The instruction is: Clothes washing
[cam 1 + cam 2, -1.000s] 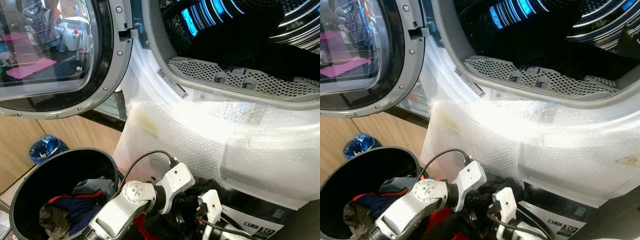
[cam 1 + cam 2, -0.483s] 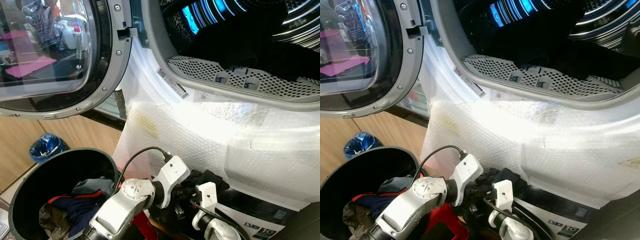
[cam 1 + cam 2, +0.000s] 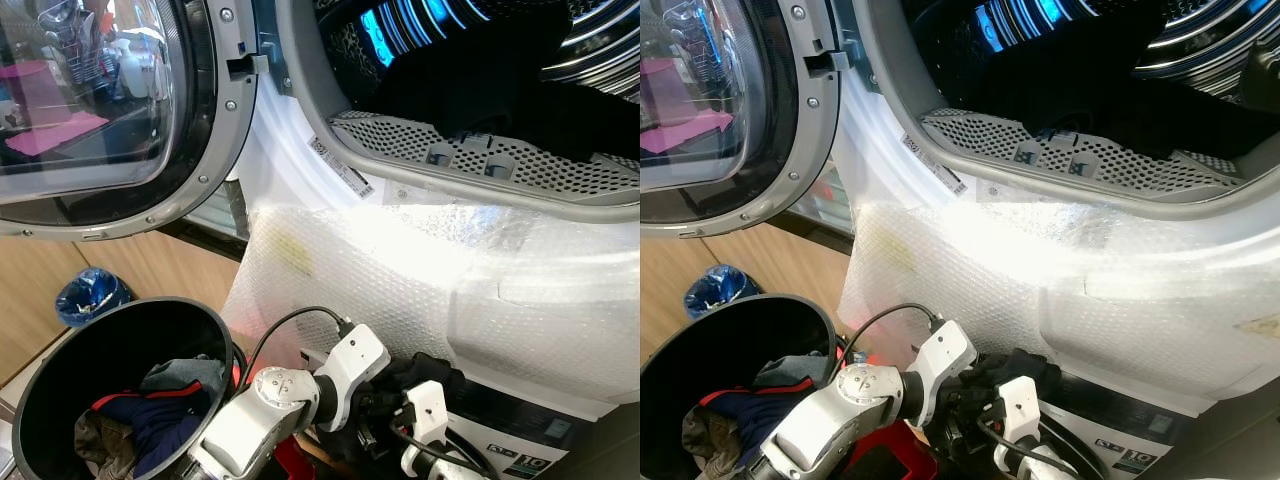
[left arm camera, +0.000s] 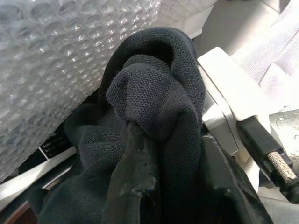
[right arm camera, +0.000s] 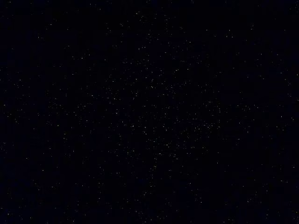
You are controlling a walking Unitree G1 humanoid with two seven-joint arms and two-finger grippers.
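Below the washer's open mouth, low against the bubble wrap [image 3: 400, 270] taped over its front, the left gripper [image 3: 385, 405] and the right gripper [image 3: 415, 425] meet on one bundle of black cloth [image 4: 154, 102]; the cloth sits bunched between the two wrists, just in front of the machine's dark lower panel, well below the drum [image 3: 480, 60]; from the left wrist view the left fingers [image 4: 131, 186] are closed into the fabric, a fold of knit mesh swelling up over them, so that pincer looks nearly shut with cloth pinched inside; the right pincer's fingers are buried under the bundle and its wrist view is black, so I cannot tell how far it is open or whether it grips at all; the door [image 3: 110, 110] stands swung wide to the left; the bin [image 3: 60, 370] at lower left holds more clothes [image 3: 150, 405], blue, red and grey.

As a judgement, the cloth is light, limp and stretchy; it will sag and trail whatever is not gathered, and a loose end could snag on the perforated lip [image 3: 480, 160] of the opening or drag on the wrap; it is not fragile and not slippery, since knit bites well on a finger; the best hold is deep in the thick bunched middle, where several layers stack, not a single thin edge that would slide out; lifting high before pushing inward seems wise.
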